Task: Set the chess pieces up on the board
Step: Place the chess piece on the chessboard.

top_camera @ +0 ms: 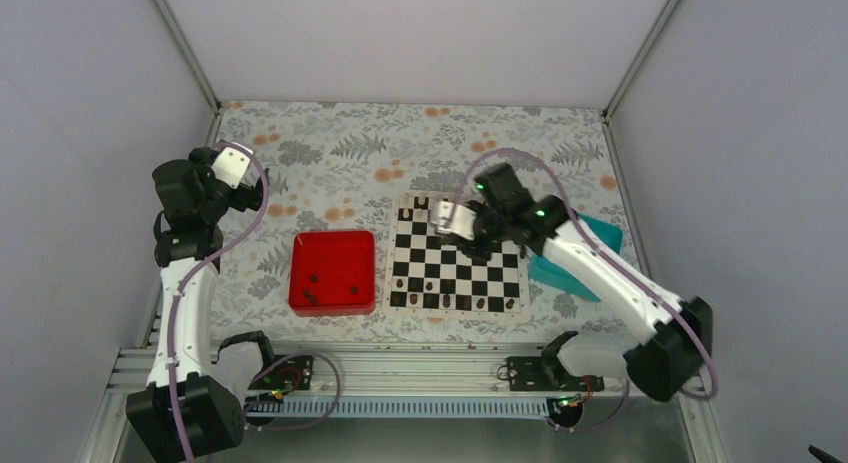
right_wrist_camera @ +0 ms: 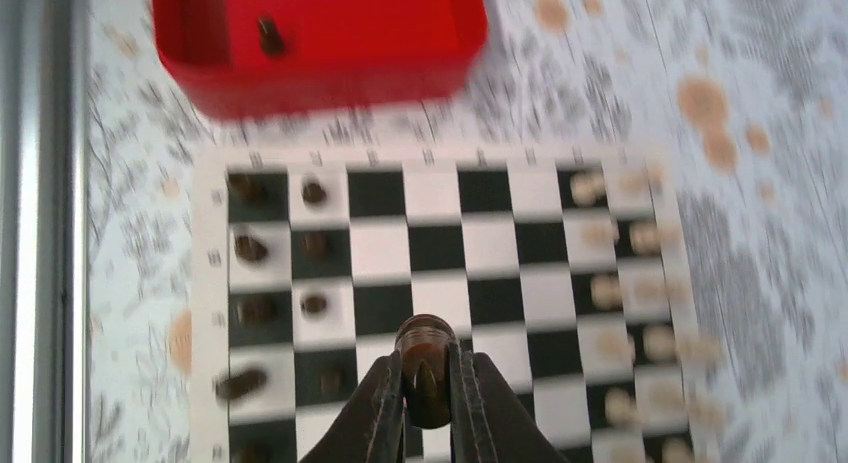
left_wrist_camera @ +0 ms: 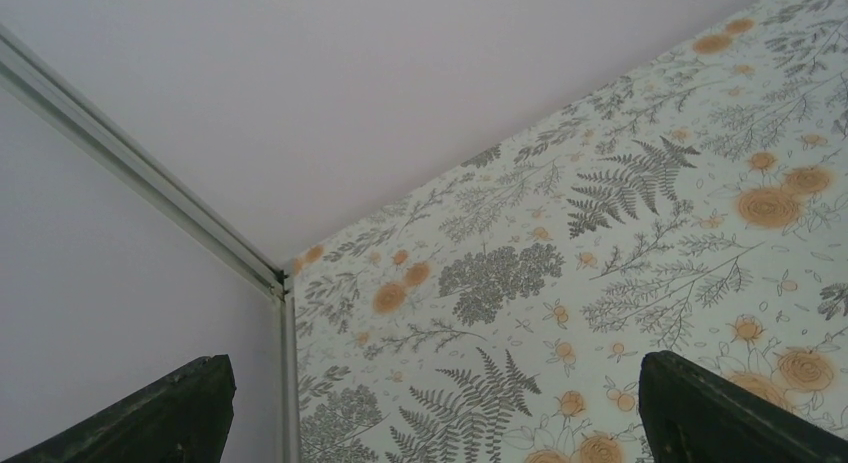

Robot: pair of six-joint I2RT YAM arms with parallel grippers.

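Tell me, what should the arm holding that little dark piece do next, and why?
Probably carry it toward the side of the board where the other dark pieces stand, then lower it onto a free square there. The right gripper is shut on a dark chess piece over the middle squares, apart from that group and seemingly not set down.

1. Red square tray point(top_camera: 335, 255): on the worktop, well apart to the left of the right end effector point(top_camera: 455, 223).
2. Teal tray point(top_camera: 603, 231): to the right of that end effector, partly hidden.
3. Pale pieces point(right_wrist_camera: 606, 290): in two rows on the far side of that end effector, blurred in the right wrist view.
4. Floral worktop cover point(left_wrist_camera: 600, 233): spreads out beyond the left end effector point(left_wrist_camera: 430, 413).
5. White enclosure walls point(top_camera: 400, 33): rise beyond both end effectors.
6. Aluminium rail point(top_camera: 420, 368): along the near edge, behind both.
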